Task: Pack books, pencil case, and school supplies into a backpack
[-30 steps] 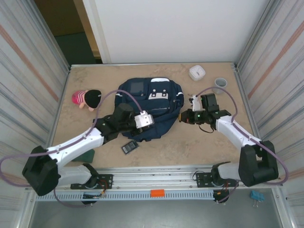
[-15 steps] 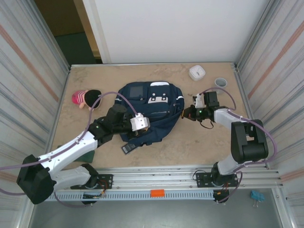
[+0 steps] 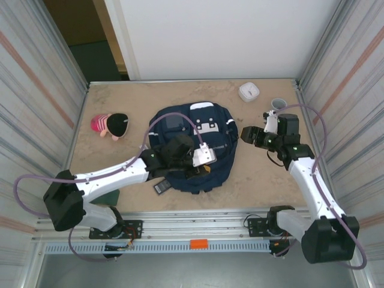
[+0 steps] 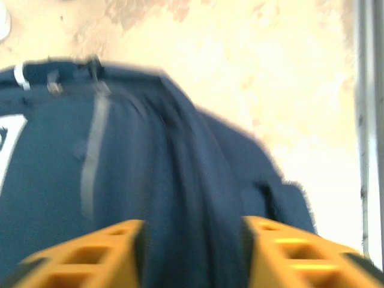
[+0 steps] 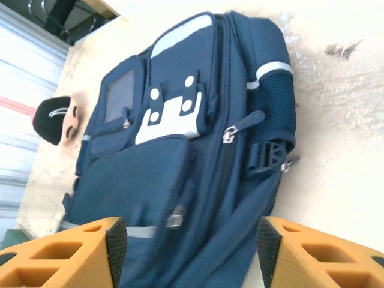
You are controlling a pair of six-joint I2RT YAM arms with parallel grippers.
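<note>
Two hands, both mine, work over one beige stone-patterned desk (image 3: 252,180).

**Left hand.** My left hand (image 4: 192,252) hangs over the near half of the large navy-blue fabric backpack (image 3: 198,141). Its orange fingers (image 4: 90,255) stand well apart, so the hand is open. Dark fabric fills the gap between them. The wrist view is blurred, and I cannot tell whether the fingers touch the cloth.

**Right hand.** My right hand (image 5: 189,252) sits just beside the backpack's right side, between it and the right edge of the desk. Its fingers are spread wide and grip nothing.

**Task items.**
- The backpack lies flat in the middle of the desk, with its front pockets and white patch facing up. One white reflective strip lies toward the far edge.
- The small black rectangle with a grey panel (image 3: 162,187) lies flat just beside the backpack's near-left corner, toward the near edge of the desk.
- The thin dark green book (image 3: 110,196) lies at the near-left part of the desk, partly hidden under my left arm.

**Other objects.**
- A soft doll with a pink body and black cap (image 3: 111,125) lies near the left edge.
- A white round device (image 3: 249,91) sits by the far edge.
- A small grey cup (image 3: 278,104) stands near the far-right corner.
</note>
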